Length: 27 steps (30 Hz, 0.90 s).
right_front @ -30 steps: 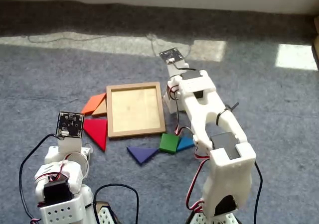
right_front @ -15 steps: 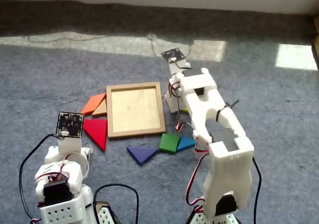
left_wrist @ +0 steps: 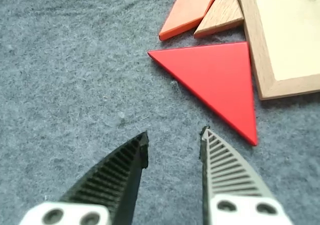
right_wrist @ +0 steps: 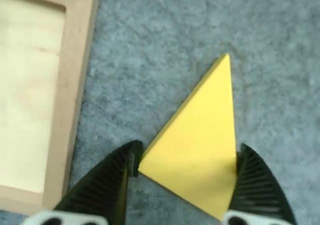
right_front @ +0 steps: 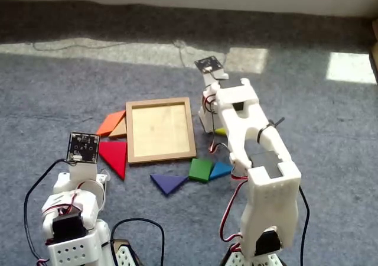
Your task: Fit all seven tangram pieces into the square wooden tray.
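Note:
The square wooden tray [right_front: 159, 130] lies on the carpet with nothing in it. My right gripper [right_wrist: 187, 155] is closed on a yellow triangle [right_wrist: 200, 145] lying just right of the tray's rim [right_wrist: 75, 95]. In the high view a sliver of that yellow triangle [right_front: 220, 131] shows under the right arm. My left gripper [left_wrist: 175, 135] is open over bare carpet, just short of the red triangle [left_wrist: 215, 82]. An orange piece [left_wrist: 190, 7] and a wooden triangle [left_wrist: 222, 15] lie beyond it, against the tray.
A purple triangle [right_front: 168, 182], a green square [right_front: 201, 169] and a blue piece [right_front: 220, 170] lie in a row in front of the tray. The right arm [right_front: 254, 142] stretches over the carpet right of them. Cables trail behind the tray.
The right arm has shifted slightly, so a corner of the yellow triangle now shows under it. The left arm and the pieces have not moved.

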{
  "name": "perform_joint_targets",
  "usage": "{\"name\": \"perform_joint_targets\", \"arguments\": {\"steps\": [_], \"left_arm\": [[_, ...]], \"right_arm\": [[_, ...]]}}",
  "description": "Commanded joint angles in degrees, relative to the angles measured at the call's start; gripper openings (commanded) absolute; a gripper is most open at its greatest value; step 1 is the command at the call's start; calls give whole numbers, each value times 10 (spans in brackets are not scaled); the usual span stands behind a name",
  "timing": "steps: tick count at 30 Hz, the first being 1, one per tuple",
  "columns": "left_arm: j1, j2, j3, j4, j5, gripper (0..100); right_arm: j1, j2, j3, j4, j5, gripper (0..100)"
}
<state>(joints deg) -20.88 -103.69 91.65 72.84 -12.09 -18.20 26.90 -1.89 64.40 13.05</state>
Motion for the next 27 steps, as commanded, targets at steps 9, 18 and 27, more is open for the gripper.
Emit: {"name": "perform_joint_targets", "arguments": {"steps": [9, 18, 27], "left_arm": [[-3, -4, -4, -13, -4, 185], [-3, -4, -4, -13, -4, 186], [-3, -4, -4, -13, -4, 186]], "right_arm": [[-28, -230, 61, 32, -54, 199], [-158, -281, 74, 8, -239, 199], [-211, -180, 66, -55, -352, 199]]}}
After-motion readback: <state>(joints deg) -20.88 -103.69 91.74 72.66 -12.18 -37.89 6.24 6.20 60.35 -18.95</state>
